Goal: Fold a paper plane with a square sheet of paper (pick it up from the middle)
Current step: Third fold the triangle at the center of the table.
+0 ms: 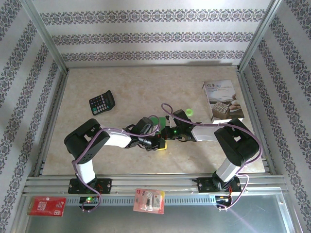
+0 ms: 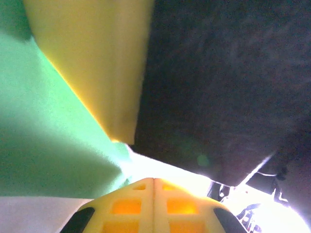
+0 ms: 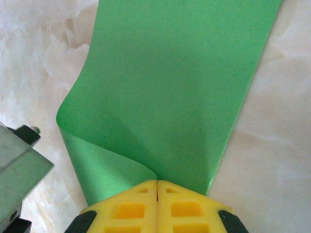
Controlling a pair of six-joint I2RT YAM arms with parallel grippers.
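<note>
Near the table's (image 1: 146, 82) middle, the right gripper (image 3: 156, 182) was clamped fully shut on the square sheet of paper (image 3: 180, 87). The left gripper (image 2: 154, 180) was shut against it, any grip unclear.

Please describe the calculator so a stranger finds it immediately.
On the beige marbled table, look far left. A flat black rectangular calculator lies there, tilted. Unlike the white printed booklet at far right, it is dark with keys.

Green sheet (image 3: 165, 87): far end cut off at top edge; overhead, mostly hidden under arms (image 1: 119, 138). Booklet (image 1: 221, 99) print: unreadably small.
</note>
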